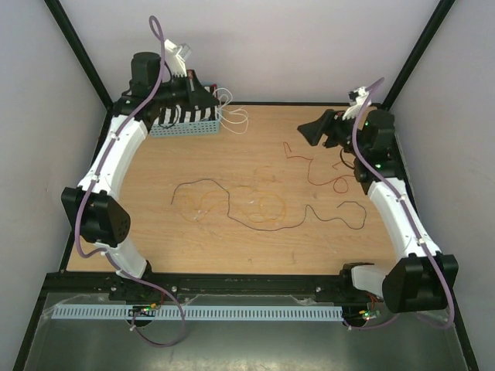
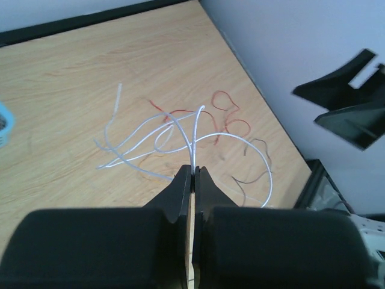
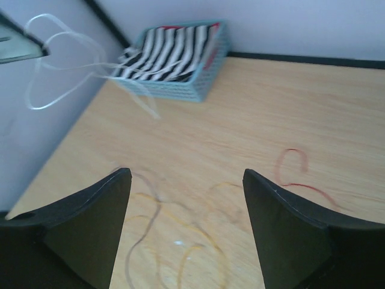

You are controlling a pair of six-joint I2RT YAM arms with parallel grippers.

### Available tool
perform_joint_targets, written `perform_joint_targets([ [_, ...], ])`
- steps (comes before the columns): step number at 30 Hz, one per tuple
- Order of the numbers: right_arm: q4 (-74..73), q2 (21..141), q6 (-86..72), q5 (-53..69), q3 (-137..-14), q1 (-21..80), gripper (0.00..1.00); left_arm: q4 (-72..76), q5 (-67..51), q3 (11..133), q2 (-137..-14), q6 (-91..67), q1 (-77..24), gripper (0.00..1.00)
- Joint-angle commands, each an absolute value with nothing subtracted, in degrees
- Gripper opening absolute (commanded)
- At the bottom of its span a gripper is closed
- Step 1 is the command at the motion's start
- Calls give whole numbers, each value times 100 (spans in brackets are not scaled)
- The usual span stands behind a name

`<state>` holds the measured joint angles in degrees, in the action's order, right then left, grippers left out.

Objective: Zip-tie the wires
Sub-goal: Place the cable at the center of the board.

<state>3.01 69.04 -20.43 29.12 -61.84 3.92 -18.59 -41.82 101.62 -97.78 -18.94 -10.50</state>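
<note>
The wires lie loose on the wooden table: a black one, an orange tangle and red ones. My left gripper hangs at the back left over the basket, shut on a bunch of thin white strands that dangle from its tips. My right gripper hovers at the back right, open and holding nothing. Under it I see orange wires, a black wire and a red wire.
A light blue mesh basket with black-and-white striped contents stands at the back left by the wall. Black frame posts and walls close in the table's sides. A white slotted rail runs along the near edge.
</note>
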Motion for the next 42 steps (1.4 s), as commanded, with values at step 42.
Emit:
perform_joint_targets([
  [42,2636,7538,24,5426,-5870,1966,70,-640,-7664,10341,-9789,-3358,-1822,0],
])
